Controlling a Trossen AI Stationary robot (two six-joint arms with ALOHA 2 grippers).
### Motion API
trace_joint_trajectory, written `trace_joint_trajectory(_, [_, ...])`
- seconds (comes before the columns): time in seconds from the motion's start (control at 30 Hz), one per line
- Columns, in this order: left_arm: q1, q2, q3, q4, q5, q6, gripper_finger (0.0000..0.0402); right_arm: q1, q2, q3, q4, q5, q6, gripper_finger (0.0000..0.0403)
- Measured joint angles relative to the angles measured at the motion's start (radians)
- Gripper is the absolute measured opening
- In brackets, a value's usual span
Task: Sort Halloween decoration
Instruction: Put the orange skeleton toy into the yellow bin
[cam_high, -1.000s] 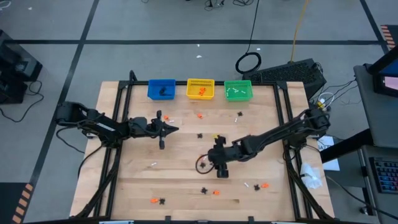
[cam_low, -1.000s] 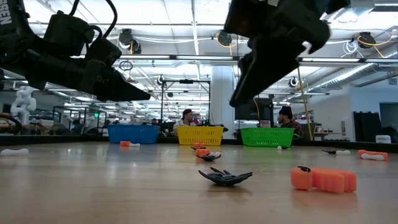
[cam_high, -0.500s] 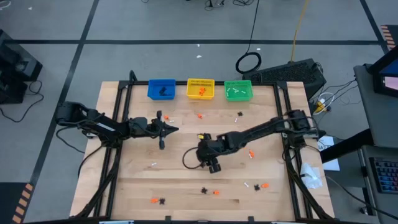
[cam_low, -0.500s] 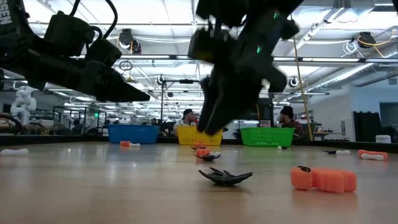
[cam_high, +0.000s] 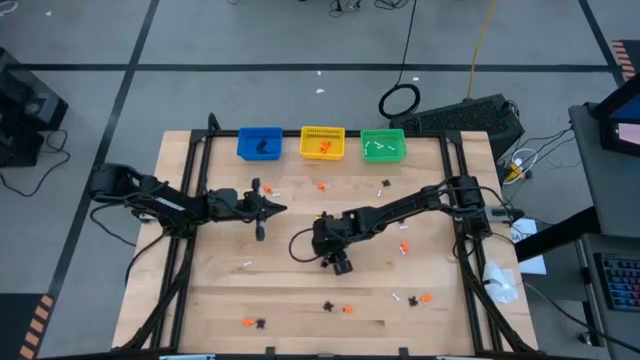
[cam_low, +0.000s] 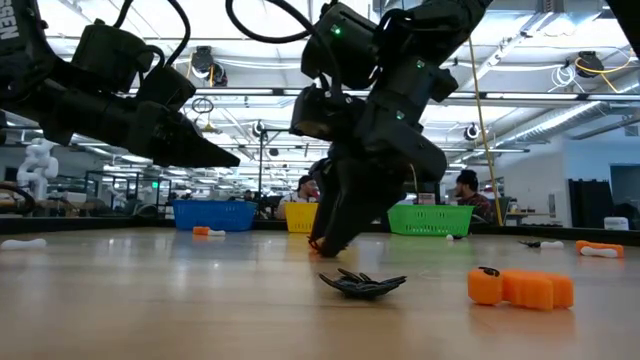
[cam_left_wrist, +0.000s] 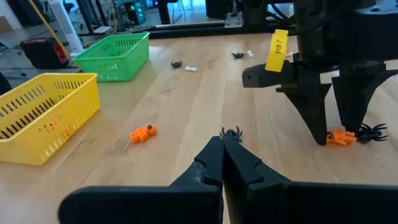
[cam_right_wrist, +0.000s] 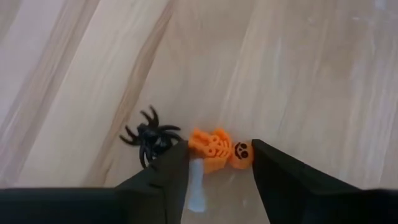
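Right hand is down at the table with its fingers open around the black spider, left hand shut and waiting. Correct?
Not quite. The right hand has its open fingers either side of the orange skeleton; the black spider lies just beside it, outside the fingers. The right wrist view shows this. The rest holds: it is down at the table, and the left hand is shut and waiting.
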Motion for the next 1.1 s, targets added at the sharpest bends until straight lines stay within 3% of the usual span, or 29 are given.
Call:
trace_joint_trajectory(0.3, [0.000, 0.000, 0.000, 0.000, 0.000, -0.001, 0.0000, -0.003, -0.005, -0.001, 0.008, 0.007, 0.073, 0.0130])
trace_joint_trajectory(0.77, [0.000, 0.000, 0.000, -0.001, 0.000, -0.003, 0.0000, -0.006, -0.116, -0.003, -0.007, 0.022, 0.091, 0.0129])
trace_joint_trajectory(1.1, [0.000, 0.000, 0.000, 0.002, 0.000, 0.000, 0.0000, -0.091, -0.260, -0.003, -0.114, 0.215, 0.031, 0.0129])
